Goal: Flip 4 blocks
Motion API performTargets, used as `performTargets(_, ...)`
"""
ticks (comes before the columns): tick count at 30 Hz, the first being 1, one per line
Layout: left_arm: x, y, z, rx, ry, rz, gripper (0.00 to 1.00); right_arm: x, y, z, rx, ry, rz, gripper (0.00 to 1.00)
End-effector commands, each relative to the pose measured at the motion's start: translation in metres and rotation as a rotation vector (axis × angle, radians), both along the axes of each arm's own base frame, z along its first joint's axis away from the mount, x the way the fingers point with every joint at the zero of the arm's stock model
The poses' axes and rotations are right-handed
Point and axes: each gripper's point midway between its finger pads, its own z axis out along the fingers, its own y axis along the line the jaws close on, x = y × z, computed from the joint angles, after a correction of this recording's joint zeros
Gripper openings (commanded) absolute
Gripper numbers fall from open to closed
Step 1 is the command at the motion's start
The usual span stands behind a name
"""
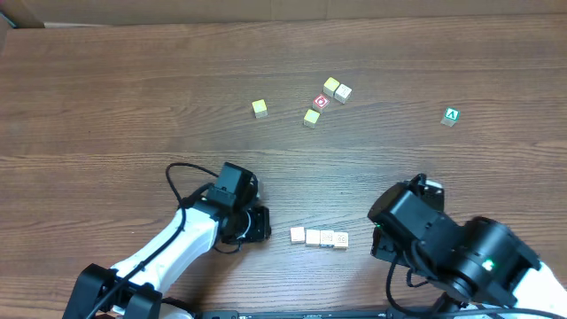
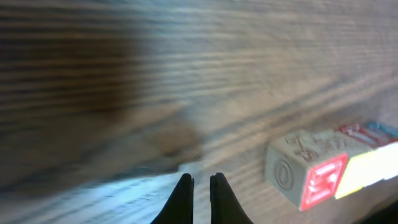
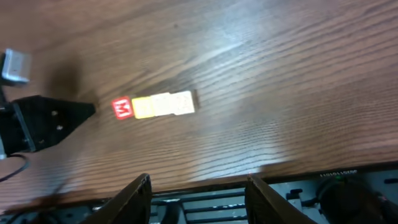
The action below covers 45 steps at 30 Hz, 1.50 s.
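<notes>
Pretty sure this is a robotics lab bench: plain wood-grain counter (image 1: pixel 106 89), left arm (image 1: pixel 177 244) and right arm (image 1: pixel 452 252) at its front edge, metal rail (image 3: pixel 199 202) underneath.

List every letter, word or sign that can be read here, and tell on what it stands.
"A": white, on the green cube.
"M": on the red face of the end block of the row.
White ring, a sign without letters: on the red cube.
Dark print on the printed blocks of that row: too small to read.
</notes>
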Motion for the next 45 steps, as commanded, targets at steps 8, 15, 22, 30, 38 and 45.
performTargets(8,0.008,-0.027,0.007,-0.037,-0.061,-0.032,0.07,-0.01,-0.004,-0.027,-0.038,0.069,0.007,0.48)
performTargets(15,0.01,-0.036,0.008,-0.054,-0.082,-0.046,0.09,-0.012,-0.002,-0.027,-0.031,0.077,0.009,0.48)
performTargets(22,0.003,-0.045,-0.005,-0.047,-0.043,-0.063,0.06,-0.012,-0.002,-0.027,-0.031,0.077,0.01,0.48)
performTargets(30,0.002,-0.049,-0.012,-0.045,-0.031,-0.062,0.04,-0.012,-0.002,-0.027,-0.031,0.077,0.01,0.48)
performTargets(38,0.002,-0.049,-0.012,-0.043,-0.03,-0.062,0.04,-0.01,-0.001,-0.027,-0.022,0.072,-0.003,0.48)
performTargets(45,0.001,-0.048,-0.012,-0.041,-0.027,-0.062,0.09,-0.005,-0.001,-0.036,-0.011,0.069,-0.123,0.04)
